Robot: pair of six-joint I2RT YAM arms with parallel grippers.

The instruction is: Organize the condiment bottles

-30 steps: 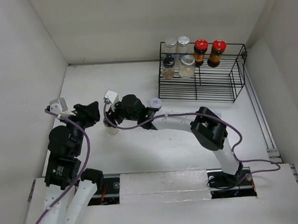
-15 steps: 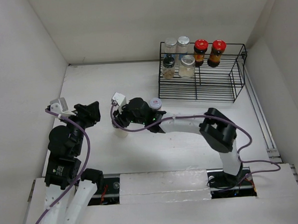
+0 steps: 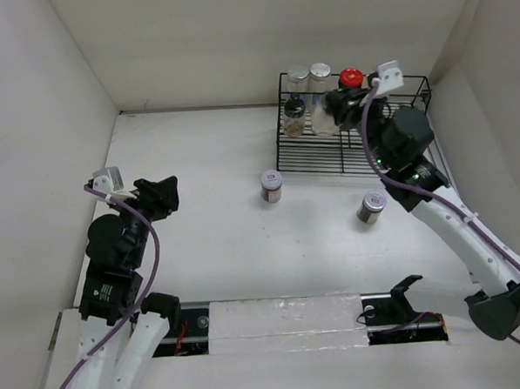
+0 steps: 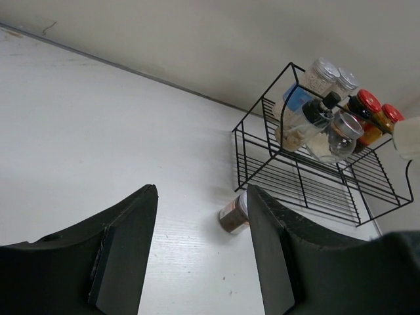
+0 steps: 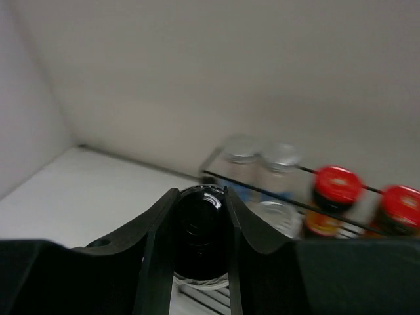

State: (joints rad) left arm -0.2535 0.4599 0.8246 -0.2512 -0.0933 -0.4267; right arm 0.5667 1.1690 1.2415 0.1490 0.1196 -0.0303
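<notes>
My right gripper (image 3: 341, 106) is shut on a white bottle with a black cap (image 5: 200, 230) and holds it at the black wire rack (image 3: 375, 149), over its front left part. In the rack stand two silver-lidded jars (image 3: 298, 75), a dark-lidded jar (image 3: 294, 116), a clear jar (image 3: 324, 120) and a red-capped bottle (image 3: 351, 76). A second red cap (image 5: 400, 200) shows in the right wrist view. Two silver-lidded spice jars stand on the table, one (image 3: 272, 185) mid-table and one (image 3: 371, 207) to its right. My left gripper (image 3: 160, 195) is open and empty at the far left.
White walls close the table in on three sides. The right arm's forearm (image 3: 444, 211) runs over the table's right side. In the left wrist view the mid-table jar (image 4: 233, 215) stands just before the rack (image 4: 315, 177).
My right arm has swung from the left-centre of the table to the rack at the back right, carrying the black-capped bottle. The left arm has barely moved.
</notes>
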